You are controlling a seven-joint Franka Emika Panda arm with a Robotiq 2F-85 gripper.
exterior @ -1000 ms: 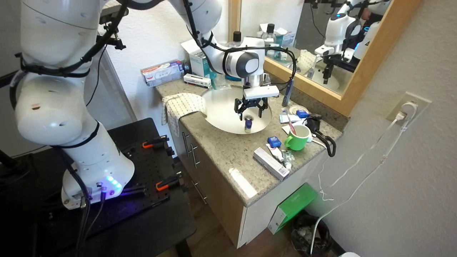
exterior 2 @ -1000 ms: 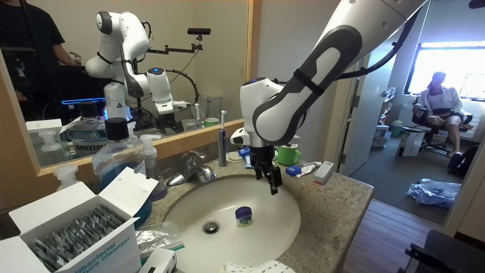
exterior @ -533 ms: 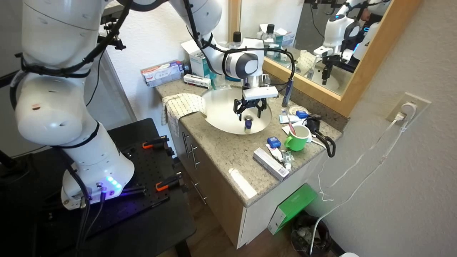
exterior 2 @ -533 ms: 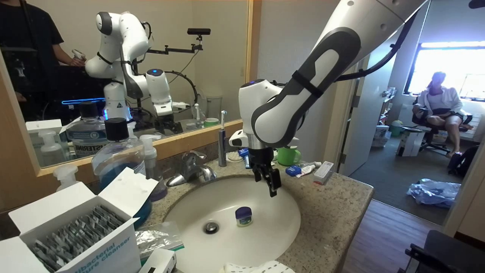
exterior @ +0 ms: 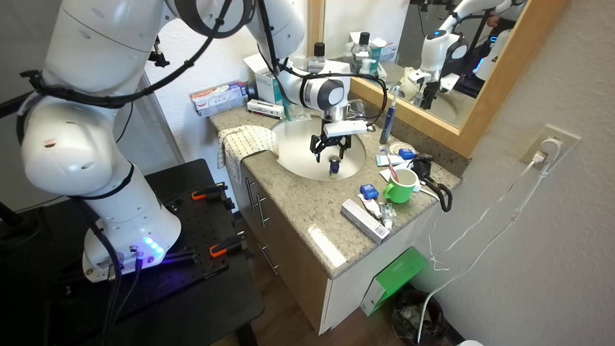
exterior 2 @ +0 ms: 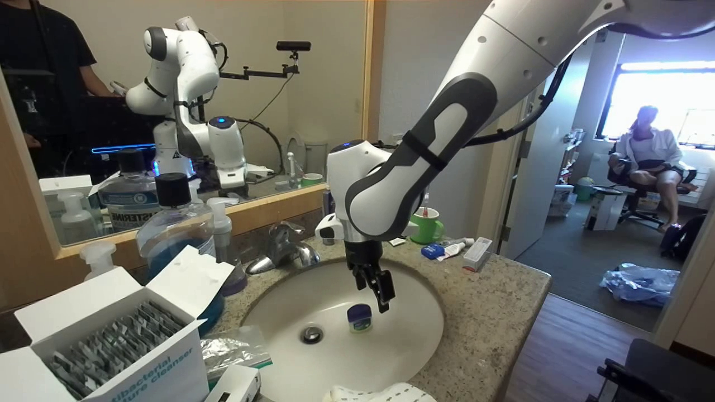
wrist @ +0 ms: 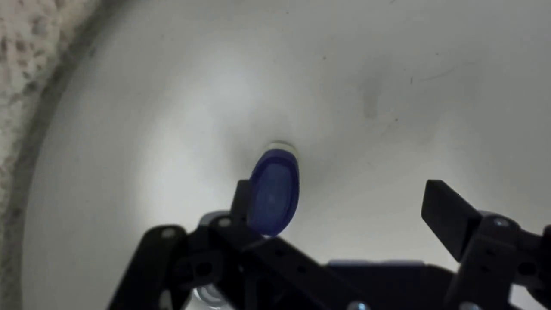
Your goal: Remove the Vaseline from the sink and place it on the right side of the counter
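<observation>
The Vaseline jar (exterior 2: pixel 359 319), small with a dark blue lid, stands upright in the white sink (exterior 2: pixel 402 352), to the right of the drain. It also shows in an exterior view (exterior: pixel 334 167) and in the wrist view (wrist: pixel 274 193). My gripper (exterior: pixel 329 157) is open and empty, above the basin and close to the jar. In the wrist view the gripper (wrist: pixel 338 189) has its jaws wide apart; the jar lies near the left finger, partly overlapping it, and whether they touch cannot be told. The speckled counter (exterior 2: pixel 480 329) surrounds the sink.
On the counter beyond the sink are a green mug (exterior: pixel 401 186), a blue box (exterior: pixel 369 191), tubes (exterior: pixel 371 205) and a long white box (exterior: pixel 365 220). The chrome faucet (exterior 2: pixel 285 248) and an upright toothbrush (exterior: pixel 388 120) stand behind. A cloth (exterior: pixel 247 142) hangs at the near edge.
My gripper has come down lower and moved toward the jar, leftward in both exterior views. The jar has not moved, and the jaws stay open.
</observation>
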